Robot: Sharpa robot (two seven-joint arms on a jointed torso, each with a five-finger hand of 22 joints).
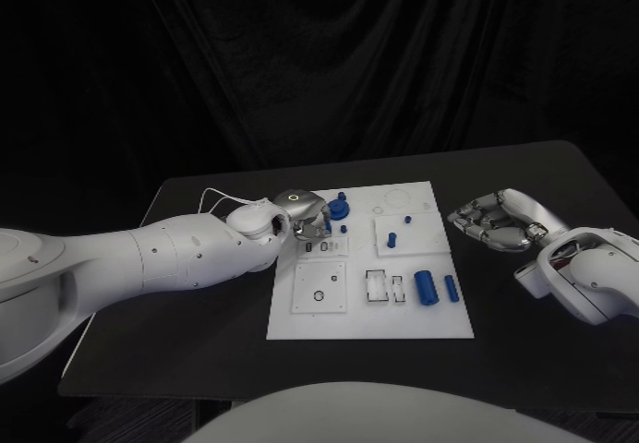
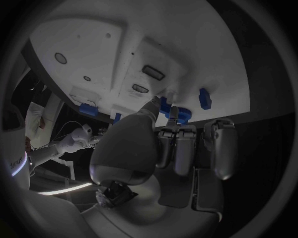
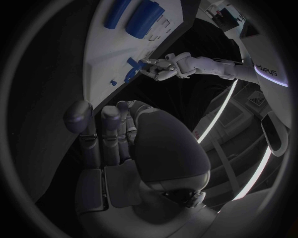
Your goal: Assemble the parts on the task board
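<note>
Board [image 1: 300, 323] sits white in the middle of the black table [image 1: 533, 175], and I have my left hand [image 1: 304, 214] over its far left part. From the head view that hand's fingers point down onto the board next to a blue part [image 1: 338, 209] standing near the far edge. In the left wrist view the fingers [image 2: 180, 148] are drawn close together, tips right at a blue part [image 2: 166, 106] on the board [image 2: 186, 29]. I cannot tell whether they pinch it or only touch it.

My right hand [image 1: 496, 221] hangs just off the board's right edge, over bare table, apart from every part. Its fingers [image 3: 93, 134] are curled in toward the palm with nothing in them, which the right wrist view confirms.

Nearer me on the board I see a big blue cylinder [image 1: 427, 287] lying flat, a slimmer blue peg [image 1: 452, 288] just beside it on the right, and a white slotted block [image 1: 386, 287] just to its left. A small blue pin [image 1: 391, 240] stands in the raised plate further back. On the near left plate there is a dark oval hole [image 1: 319, 295]. The right wrist view shows the cylinder [image 3: 144, 14] and peg [image 3: 116, 14] side by side, and my left hand [image 3: 160, 68] at the board's far side.
</note>
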